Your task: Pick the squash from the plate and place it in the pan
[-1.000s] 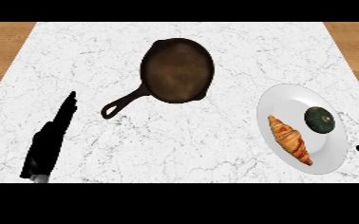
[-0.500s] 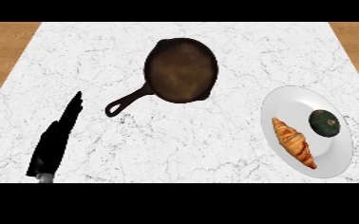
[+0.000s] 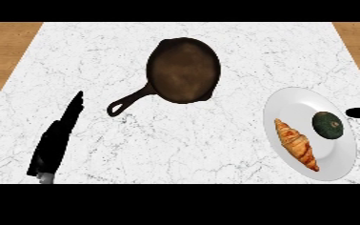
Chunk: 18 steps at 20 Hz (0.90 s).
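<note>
Head view shows me the reach just begun; my left hand (image 3: 56, 140) rests at the lower left of the frame, fingers straight and holding nothing; at the right edge a small dark tip (image 3: 354, 111) pokes in, perhaps my right hand, though I cannot tell its state; the squash (image 3: 327, 125), dark green, round and squat, sits on the plate (image 3: 295, 108) at lower right, beside a croissant (image 3: 297, 144); next I judge the right hand must come over the squash and curl round it; the pan (image 3: 184, 70) waits upper centre on the desk (image 3: 211, 148).
</note>
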{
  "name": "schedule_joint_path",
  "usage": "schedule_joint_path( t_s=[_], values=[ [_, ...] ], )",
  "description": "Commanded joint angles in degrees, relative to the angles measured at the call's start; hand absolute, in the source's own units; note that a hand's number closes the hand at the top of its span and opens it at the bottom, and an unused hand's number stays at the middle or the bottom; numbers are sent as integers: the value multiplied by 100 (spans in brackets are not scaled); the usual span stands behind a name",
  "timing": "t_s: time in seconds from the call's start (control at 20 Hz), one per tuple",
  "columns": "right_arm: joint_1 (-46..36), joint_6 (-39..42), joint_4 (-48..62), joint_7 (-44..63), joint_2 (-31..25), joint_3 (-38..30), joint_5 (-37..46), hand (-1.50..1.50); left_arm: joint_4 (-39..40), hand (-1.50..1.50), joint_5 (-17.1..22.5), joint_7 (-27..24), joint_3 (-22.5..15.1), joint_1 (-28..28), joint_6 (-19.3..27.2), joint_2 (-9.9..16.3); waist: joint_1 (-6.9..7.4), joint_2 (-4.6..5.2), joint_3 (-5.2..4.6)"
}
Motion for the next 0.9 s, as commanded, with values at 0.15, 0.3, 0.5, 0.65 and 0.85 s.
schedule_joint_path(
  t_s=[0.15,0.3,0.5,0.65,0.85],
  values=[
    [-453,1231,571,829,-189,360,-400,-150,77,0,30,33,137,-69,-168,-18,-29,-7,-1],
    [-959,1061,645,1272,137,570,-323,-150,18,0,6,-136,180,175,-190,-73,-10,-12,-2],
    [-1054,1351,1166,1052,179,682,-326,-150,-208,0,-21,191,297,74,-275,34,-34,-9,1],
    [-1472,1177,1322,1245,497,823,-178,-150,-150,0,-252,1,124,271,-134,-240,-8,-10,1],
    [-1491,1633,1815,1089,336,828,-230,-150,-67,0,-313,260,224,-130,-144,-285,-42,-6,2]
  ],
)
